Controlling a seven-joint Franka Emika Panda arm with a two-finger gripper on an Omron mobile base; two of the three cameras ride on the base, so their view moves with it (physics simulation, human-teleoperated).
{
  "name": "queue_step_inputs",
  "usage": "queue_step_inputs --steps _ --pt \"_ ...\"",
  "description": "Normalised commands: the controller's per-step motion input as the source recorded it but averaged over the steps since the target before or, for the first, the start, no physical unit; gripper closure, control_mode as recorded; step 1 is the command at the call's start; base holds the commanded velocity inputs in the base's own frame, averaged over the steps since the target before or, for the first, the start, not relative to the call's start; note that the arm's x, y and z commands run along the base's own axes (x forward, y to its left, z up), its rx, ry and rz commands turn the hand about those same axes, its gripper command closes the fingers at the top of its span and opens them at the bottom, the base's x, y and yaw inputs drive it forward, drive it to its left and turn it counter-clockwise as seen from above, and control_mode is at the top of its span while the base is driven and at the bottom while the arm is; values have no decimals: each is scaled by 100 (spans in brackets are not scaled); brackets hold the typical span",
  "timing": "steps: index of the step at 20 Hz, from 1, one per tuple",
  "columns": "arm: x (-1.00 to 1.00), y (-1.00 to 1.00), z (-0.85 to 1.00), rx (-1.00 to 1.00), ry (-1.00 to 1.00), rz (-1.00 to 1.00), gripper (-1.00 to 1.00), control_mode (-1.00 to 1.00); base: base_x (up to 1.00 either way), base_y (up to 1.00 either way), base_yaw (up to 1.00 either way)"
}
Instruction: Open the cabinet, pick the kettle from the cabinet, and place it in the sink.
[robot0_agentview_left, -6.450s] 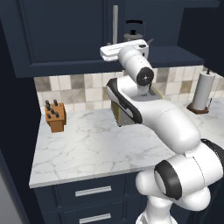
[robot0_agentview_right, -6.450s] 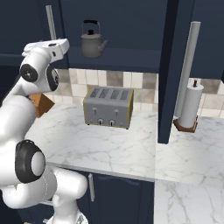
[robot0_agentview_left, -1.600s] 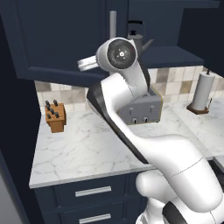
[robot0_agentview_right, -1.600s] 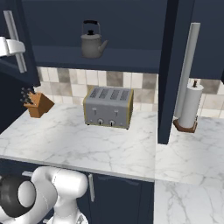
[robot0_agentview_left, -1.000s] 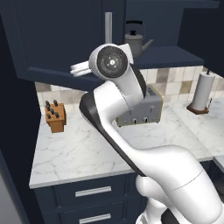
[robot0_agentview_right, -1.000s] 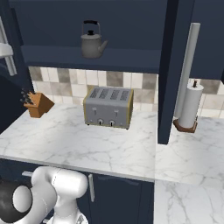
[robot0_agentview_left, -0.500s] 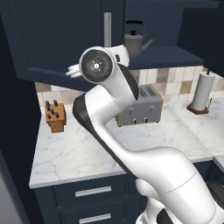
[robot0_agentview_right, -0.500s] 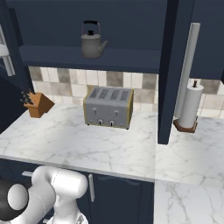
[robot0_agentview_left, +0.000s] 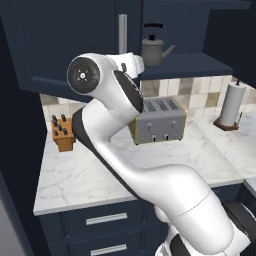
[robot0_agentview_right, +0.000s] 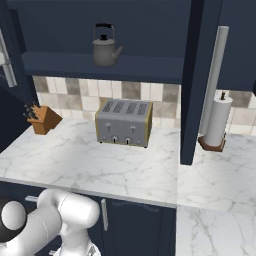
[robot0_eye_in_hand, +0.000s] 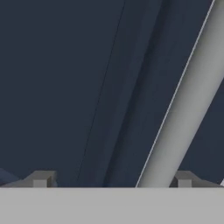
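Note:
The cabinet (robot0_agentview_left: 65, 40) stands open, its left door swung out with the silver bar handle (robot0_agentview_left: 122, 31) upright. The grey kettle (robot0_agentview_left: 153, 48) with its black handle sits on the cabinet shelf, spout to the right; the right base view shows the kettle (robot0_agentview_right: 104, 48) too. In the hand view my gripper (robot0_eye_in_hand: 112, 178) is open, tips far apart. The door's handle (robot0_eye_in_hand: 183, 109) runs slantwise between them, close to the right fingertip (robot0_eye_in_hand: 183, 177), with no grip on it. My white hand (robot0_agentview_left: 131, 62) sits just below that handle. The sink is out of view.
A silver toaster (robot0_agentview_left: 157, 120) stands on the white marble counter (robot0_agentview_left: 90, 175) under the shelf. A wooden knife block (robot0_agentview_left: 62, 134) is at the left and a paper towel roll (robot0_agentview_left: 230, 105) at the right. The right cabinet door (robot0_agentview_right: 197, 75) juts out edge-on.
My jaws have spread wide and let go of the door handle. The arm's upper joint has swung to the left. The kettle has not moved.

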Motion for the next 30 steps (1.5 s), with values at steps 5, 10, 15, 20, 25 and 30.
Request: queue_step_inputs --steps 5,10,15,20,25,30 --pt "-16 10 29 9 -6 -2 -100 -100 0 0 0" --pt "-27 15 35 13 -6 0 -100 -100 0 0 0" --pt "-48 1 22 4 -11 0 -100 -100 0 0 0" --pt "-79 -3 1 5 -11 0 -100 -100 0 0 0" --pt "-75 -27 -6 13 -6 0 -100 -100 0 0 0" --pt "-36 -38 0 10 -1 0 -100 -100 0 0 0"
